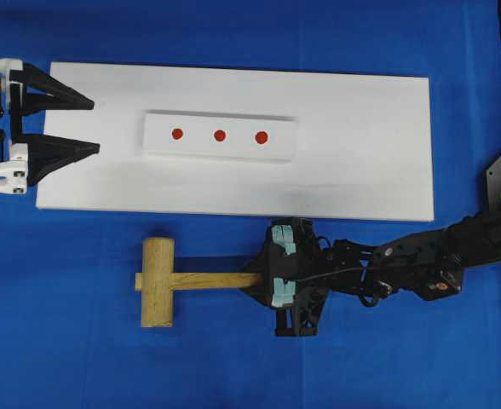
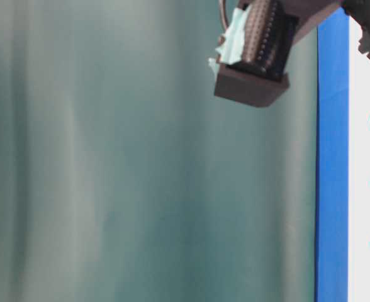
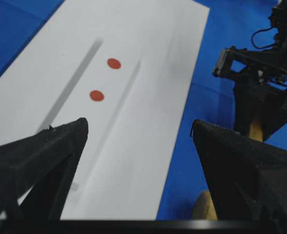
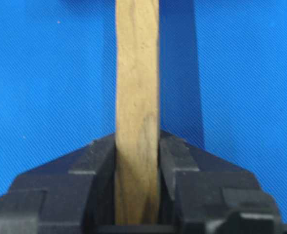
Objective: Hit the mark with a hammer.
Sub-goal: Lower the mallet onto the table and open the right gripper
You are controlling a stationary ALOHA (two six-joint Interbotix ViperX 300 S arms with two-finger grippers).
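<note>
Currently we see the right claw [image 1: 263, 281] clamped on the handle end of the hammer [image 1: 187, 281], whose head points toward the left of the overhead view, over the blue bench [image 1: 63, 341] just beside the near edge of the white board [image 1: 361, 153]. On the board lies a white strip [image 1: 219, 136] bearing three red marks [image 1: 220, 135]. Our left claw [image 1: 84, 125] stands wide open, empty, over the board's left end.

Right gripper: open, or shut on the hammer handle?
Shut on it. In the wrist view both fingers of the right gripper press flat against the handle of the hammer, with no gap.
</note>
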